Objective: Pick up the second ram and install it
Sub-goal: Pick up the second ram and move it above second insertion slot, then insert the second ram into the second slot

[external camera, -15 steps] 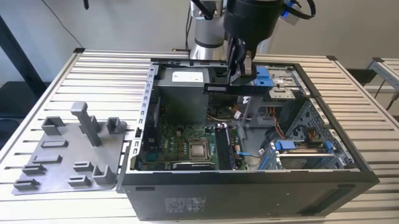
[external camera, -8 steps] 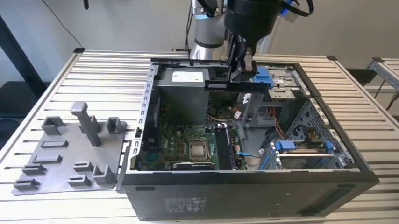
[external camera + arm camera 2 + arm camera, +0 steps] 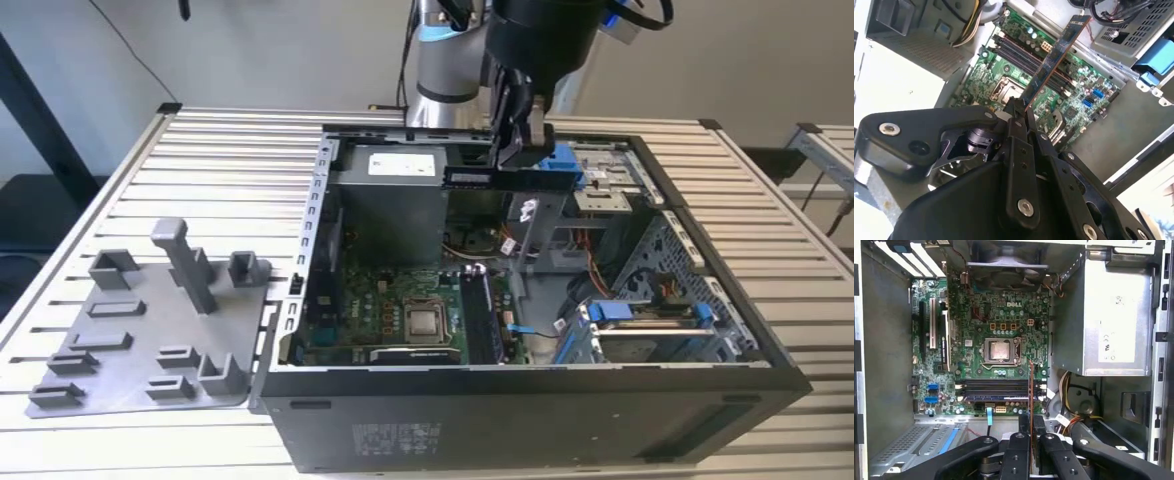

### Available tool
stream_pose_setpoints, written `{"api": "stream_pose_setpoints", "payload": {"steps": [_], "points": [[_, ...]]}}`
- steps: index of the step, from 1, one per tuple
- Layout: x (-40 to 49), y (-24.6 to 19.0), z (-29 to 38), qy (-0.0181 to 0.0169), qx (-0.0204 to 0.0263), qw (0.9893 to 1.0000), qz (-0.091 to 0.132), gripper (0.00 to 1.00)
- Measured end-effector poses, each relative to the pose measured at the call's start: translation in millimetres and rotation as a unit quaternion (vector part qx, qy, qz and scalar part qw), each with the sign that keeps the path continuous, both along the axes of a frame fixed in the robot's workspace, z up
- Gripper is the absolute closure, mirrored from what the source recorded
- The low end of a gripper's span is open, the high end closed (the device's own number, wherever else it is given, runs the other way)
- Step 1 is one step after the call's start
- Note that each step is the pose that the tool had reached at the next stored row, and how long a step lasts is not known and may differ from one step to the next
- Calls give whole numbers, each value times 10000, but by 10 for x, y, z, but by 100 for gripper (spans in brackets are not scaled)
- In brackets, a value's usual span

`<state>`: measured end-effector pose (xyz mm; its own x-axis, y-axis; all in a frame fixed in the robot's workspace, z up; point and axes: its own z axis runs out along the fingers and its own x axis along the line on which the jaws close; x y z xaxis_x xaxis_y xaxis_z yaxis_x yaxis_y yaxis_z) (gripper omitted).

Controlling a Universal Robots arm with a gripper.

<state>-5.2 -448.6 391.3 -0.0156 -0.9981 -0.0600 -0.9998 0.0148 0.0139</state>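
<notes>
ITEM: second ram [image 3: 1054, 60], pinched near its middle by the closed gripper [image 3: 1021, 107] | LOCATION: aloft inside open case [image 3: 534, 400], above motherboard [image 3: 1019, 305] memory slots [image 3: 999, 388] (not touching) | RISK: it appears crosswise to the slots; pressed down misaligned, it could jam, scrape the board or slip from the grip.

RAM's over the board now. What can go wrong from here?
1. The gripper has its jaws near the middle of the second ram; the free length on either side could pivot or slip on contact.
2. In the first wrist view it lies across the memory slots, not along them; pushed down so, it may jam.
</notes>
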Motion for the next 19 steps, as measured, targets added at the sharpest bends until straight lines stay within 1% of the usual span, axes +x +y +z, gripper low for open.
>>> {"api": "stream_pose_setpoints", "payload": {"steps": [2,7,17,19], "points": [[11,9,0,0,-1,10000,1,86],[14,15,0,0,0,10000,1,86],[14,17,0,0,0,10000,-1,86],[14,17,0,0,-1,10000,-33,86]]}}
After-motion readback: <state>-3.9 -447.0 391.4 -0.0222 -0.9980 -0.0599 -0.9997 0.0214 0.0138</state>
